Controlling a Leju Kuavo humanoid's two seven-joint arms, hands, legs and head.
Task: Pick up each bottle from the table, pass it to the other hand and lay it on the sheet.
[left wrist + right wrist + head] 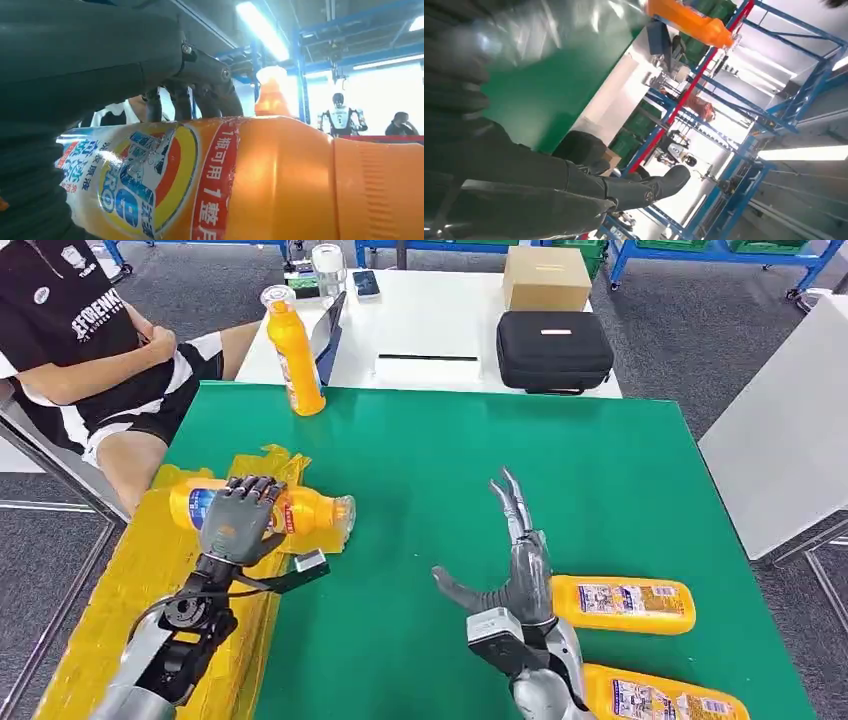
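Observation:
An orange bottle [310, 512] is held on its side above the yellow sheet [140, 580] at the left edge of the green table [450, 450]. My left hand [240, 515] grips it from above, fingers [200, 95] curled over the labelled body [260, 180]. My right hand [515, 560] hovers open over the table's middle front, fingers spread and holding nothing. Two more orange bottles [625, 603] [665, 698] lie just right of it. Another bottle [295, 345] stands upright at the far left edge; the right wrist view shows this upright bottle [686, 20] beyond my right hand [524, 170].
A seated person [80, 330] is close to the table's far left corner. Behind the green table stands a white table with a black case [553, 348], a cardboard box [545, 278] and small items. A white panel [790, 430] stands at the right.

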